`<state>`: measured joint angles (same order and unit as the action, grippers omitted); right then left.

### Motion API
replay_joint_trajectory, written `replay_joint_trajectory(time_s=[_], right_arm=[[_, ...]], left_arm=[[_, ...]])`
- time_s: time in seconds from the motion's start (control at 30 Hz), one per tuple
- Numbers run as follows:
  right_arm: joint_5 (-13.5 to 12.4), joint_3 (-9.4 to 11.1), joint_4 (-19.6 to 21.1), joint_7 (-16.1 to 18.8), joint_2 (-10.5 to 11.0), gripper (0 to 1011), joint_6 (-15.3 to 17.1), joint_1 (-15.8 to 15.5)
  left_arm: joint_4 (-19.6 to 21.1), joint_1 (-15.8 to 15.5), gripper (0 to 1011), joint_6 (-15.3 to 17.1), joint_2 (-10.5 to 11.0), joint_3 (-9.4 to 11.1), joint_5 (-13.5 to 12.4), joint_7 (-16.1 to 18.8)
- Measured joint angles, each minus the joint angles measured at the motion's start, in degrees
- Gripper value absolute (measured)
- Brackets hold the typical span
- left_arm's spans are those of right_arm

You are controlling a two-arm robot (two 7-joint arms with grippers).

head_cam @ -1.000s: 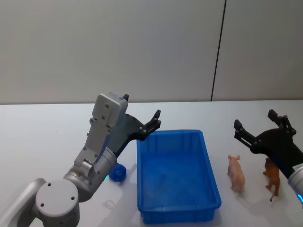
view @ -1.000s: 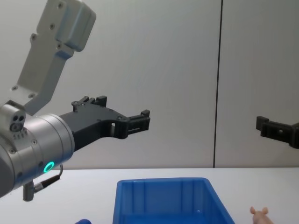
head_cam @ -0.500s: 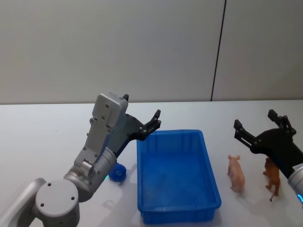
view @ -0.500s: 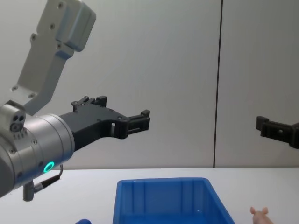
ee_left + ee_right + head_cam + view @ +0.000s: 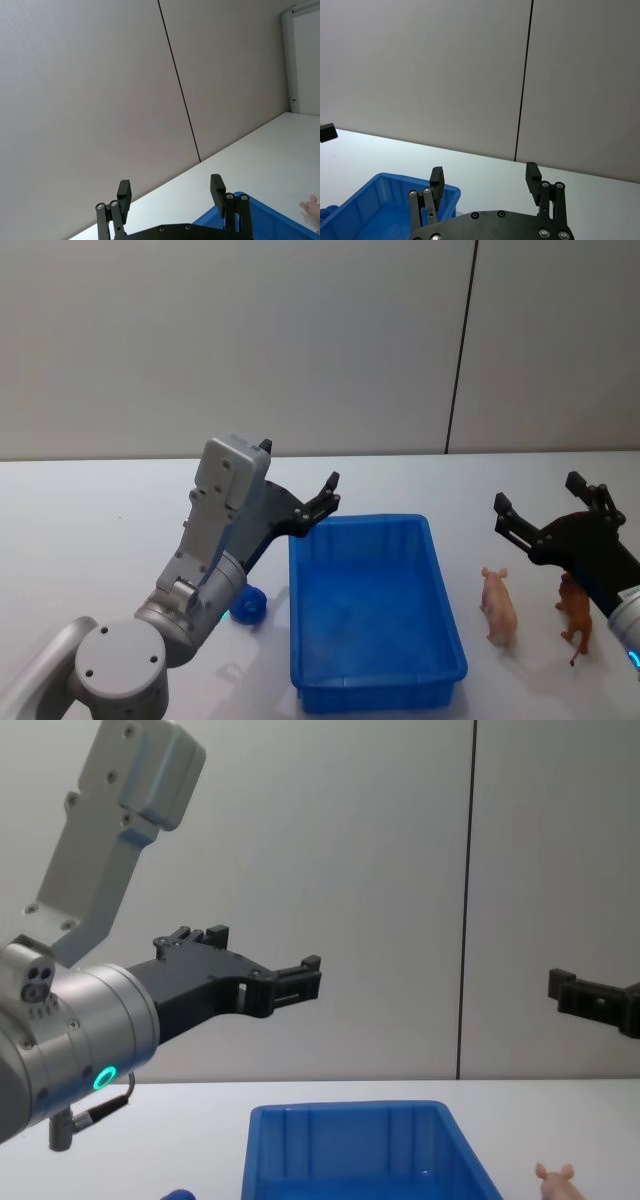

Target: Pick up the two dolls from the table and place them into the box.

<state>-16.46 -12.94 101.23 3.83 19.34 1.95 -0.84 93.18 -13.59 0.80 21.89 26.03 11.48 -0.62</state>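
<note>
Left tool [image 5: 170, 189] up in the air, fingers wide apart, nothing between them. Its arm rose from the lower left with the elbow high, and the black tool reached forward and inward, level, above the desk [image 5: 100, 520]. Below it and to its inner side sat the box [image 5: 375, 697], long axis running from near to far, its far left corner just under the fingertips.

Right tool [image 5: 538, 498] also spread open and held nothing. Its arm came in from the lower right corner of the head view, with the tool aimed forward and a little inward. In the chest view it was cut off by the edge.

The pink doll [image 5: 498, 606] lay on the desk below that tool, on the side towards the box, close to the box wall but not touching it. Its long axis ran near to far, with two small points at the far end. The chest and left wrist views caught just that tip.

The brown doll [image 5: 575, 615] sat beneath the right tool's wrist, beside the pink one and apart from it, also lengthwise near to far. Its upper part was hidden by the tool, so which way it faced was hard to make out.

A small blue thing [image 5: 248, 605] peeked out beneath the left arm — half covered, just outside the box.
</note>
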Motion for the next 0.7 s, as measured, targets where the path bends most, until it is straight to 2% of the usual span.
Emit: replay_joint_trajectory(time_s=[0.33, 0.7], right_arm=[[-0.05, 0.21, 0.40, -0.53, 0.46, 1001, 0.08, -0.79], [-1.53, 1.87, 3.84, -5.74, 3.48, 1001, 1.92, -6.14]], left_arm=[[0.00, 0.00, 1001, 0.00, 0.00, 0.00, 0.00, 0.00], [0.00, 0.00, 1001, 0.00, 0.00, 0.00, 0.00, 0.00]])
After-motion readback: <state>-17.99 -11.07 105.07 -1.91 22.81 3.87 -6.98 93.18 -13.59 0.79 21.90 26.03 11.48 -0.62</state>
